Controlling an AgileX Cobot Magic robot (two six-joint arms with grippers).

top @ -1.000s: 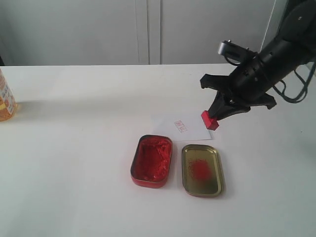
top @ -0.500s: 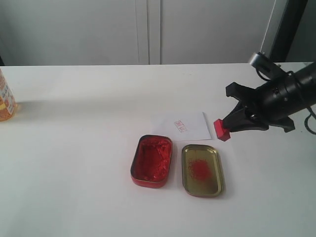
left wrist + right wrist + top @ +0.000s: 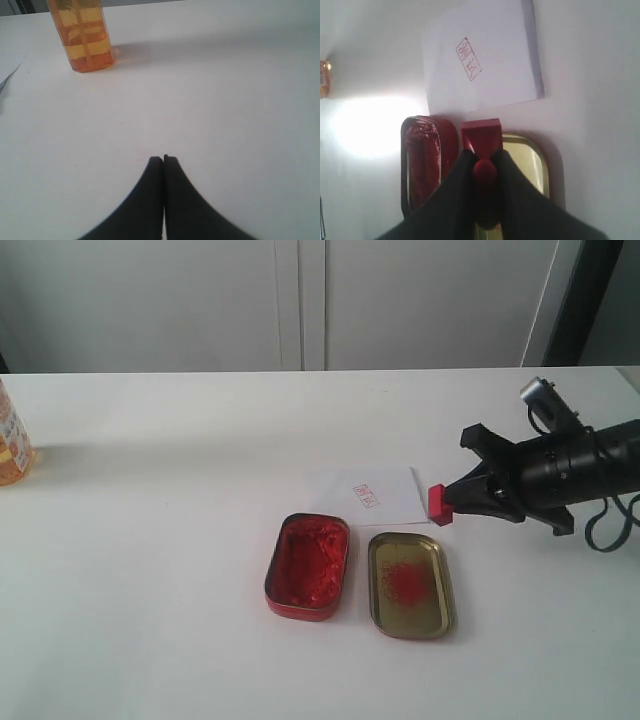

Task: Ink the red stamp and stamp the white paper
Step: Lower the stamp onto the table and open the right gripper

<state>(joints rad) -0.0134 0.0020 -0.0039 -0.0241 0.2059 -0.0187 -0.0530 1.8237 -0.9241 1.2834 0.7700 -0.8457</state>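
The red stamp (image 3: 438, 505) hangs just right of the white paper (image 3: 375, 494), held by its knob in my right gripper (image 3: 452, 502), which is shut on it. In the right wrist view the red stamp (image 3: 481, 137) sits between the dark fingers (image 3: 461, 175) of the right gripper (image 3: 484, 161), above the tins. The white paper (image 3: 485, 65) carries a small red rectangular imprint (image 3: 468, 59). My left gripper (image 3: 163, 160) is shut with nothing in it, over bare tabletop, and is not seen in the exterior view.
A red tin of ink paste (image 3: 308, 565) and a gold tin lid with a red smear (image 3: 409, 583) lie side by side in front of the paper. An orange bottle (image 3: 12, 440) stands at the far left edge; the left wrist view shows the orange bottle (image 3: 82, 32) too.
My right arm has swung out to the right and lowered, carrying the red stamp from over the paper's right corner to just beyond its right edge.
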